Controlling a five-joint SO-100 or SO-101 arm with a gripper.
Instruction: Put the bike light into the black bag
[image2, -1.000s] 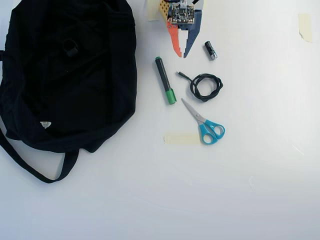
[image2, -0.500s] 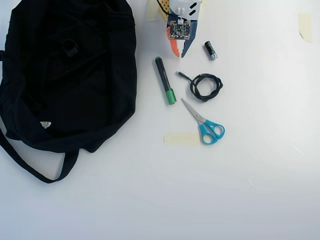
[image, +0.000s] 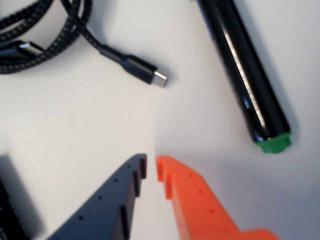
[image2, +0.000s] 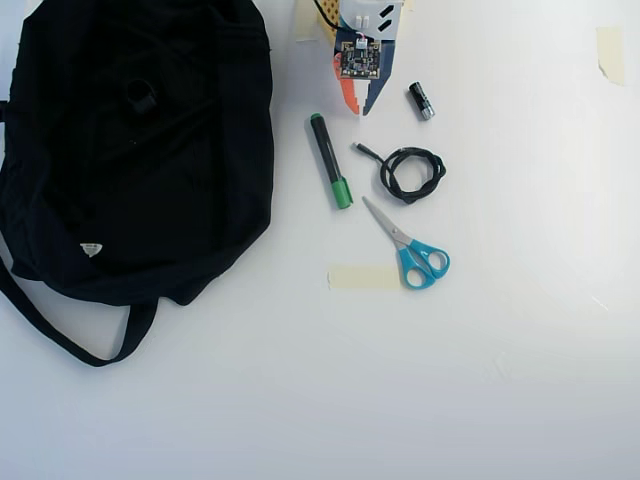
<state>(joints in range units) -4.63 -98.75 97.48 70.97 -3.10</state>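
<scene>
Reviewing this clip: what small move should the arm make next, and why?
Probably just pull back toward its base and stop. The bike light already lies within the outline of the black bag, and the end effector is nearly shut, empty, and away from the bag.

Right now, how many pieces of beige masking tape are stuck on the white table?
3: one beige masking tape strip beside the blue-handled scissors, one scrap at the top right, one partly hidden beside the arm at the top.

The claw (image: 151, 167) has one dark navy finger (image: 107, 202) and one bright orange finger (image: 197, 202), both notched and dotted with small holes; behind it sits a bare circuit board (image2: 358, 60).
</scene>
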